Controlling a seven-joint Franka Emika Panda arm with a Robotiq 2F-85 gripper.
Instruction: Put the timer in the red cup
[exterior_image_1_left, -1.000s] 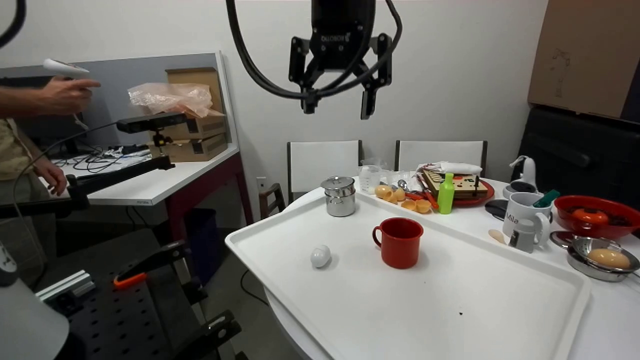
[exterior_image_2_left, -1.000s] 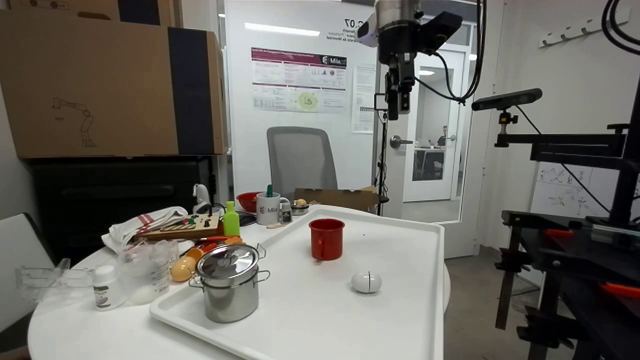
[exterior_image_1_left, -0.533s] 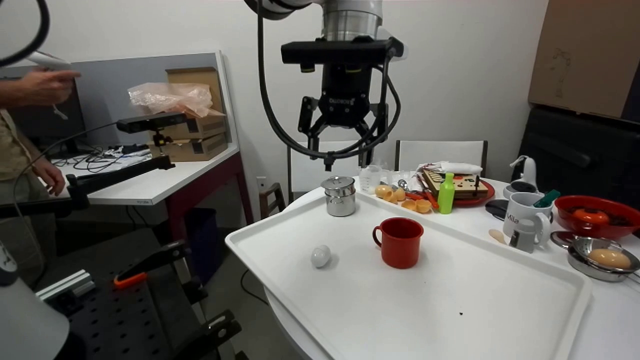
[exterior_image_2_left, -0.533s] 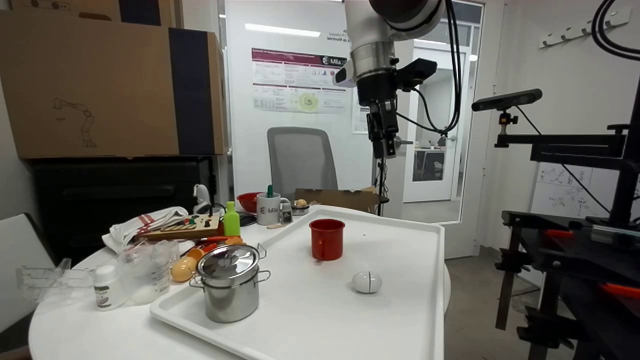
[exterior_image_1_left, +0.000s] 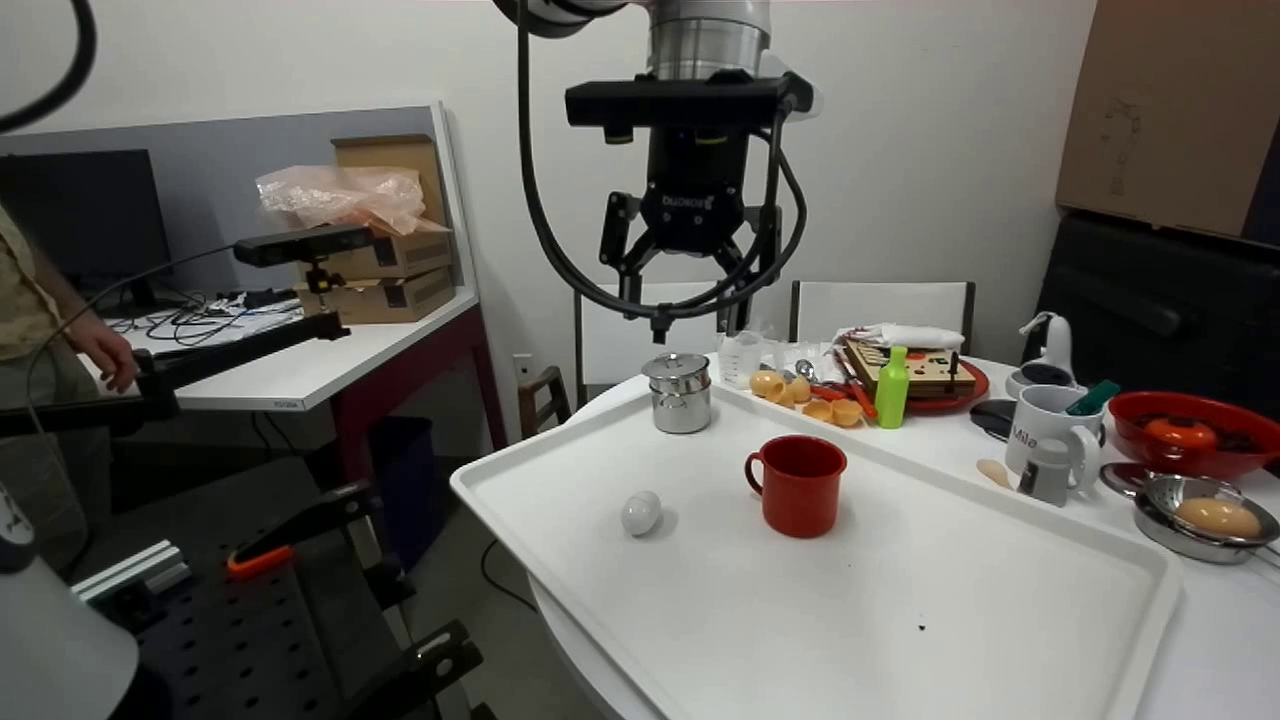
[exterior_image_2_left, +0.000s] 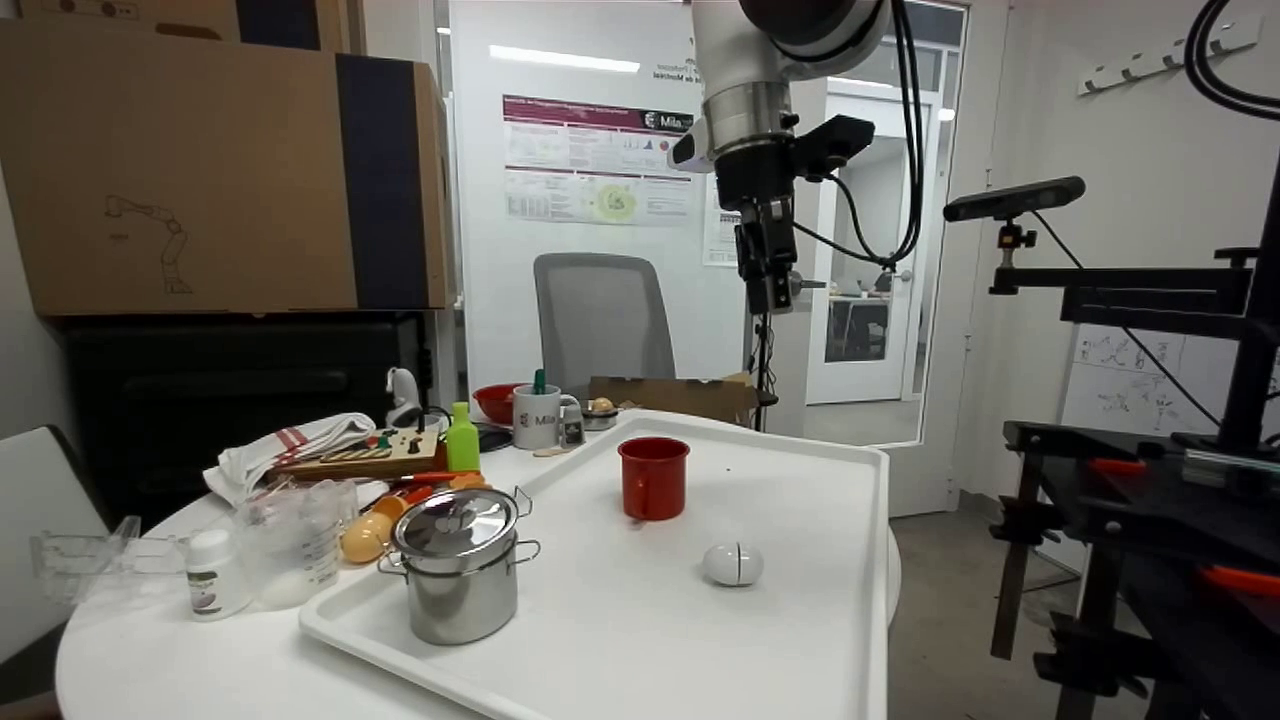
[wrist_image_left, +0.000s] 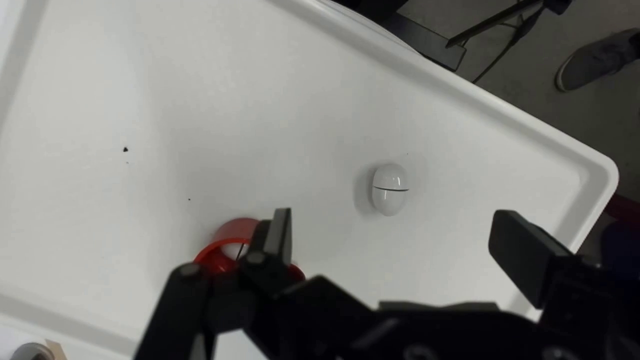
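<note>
Bench supports a white tray. The timer lies on the tray near the upright red cup, apart from it. The tool hangs above the tray, jaws apart. Wrist view: white object with dark line, partly hidden, inside the cup.

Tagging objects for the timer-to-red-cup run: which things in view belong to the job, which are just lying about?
Job:
timer, on the tray
red cup, upright on the tray
gripper, open, above the tray

Just lying about:
metal pot, also on the tray
green bottle
Mila mug
wide red bowl
striped towel
</note>
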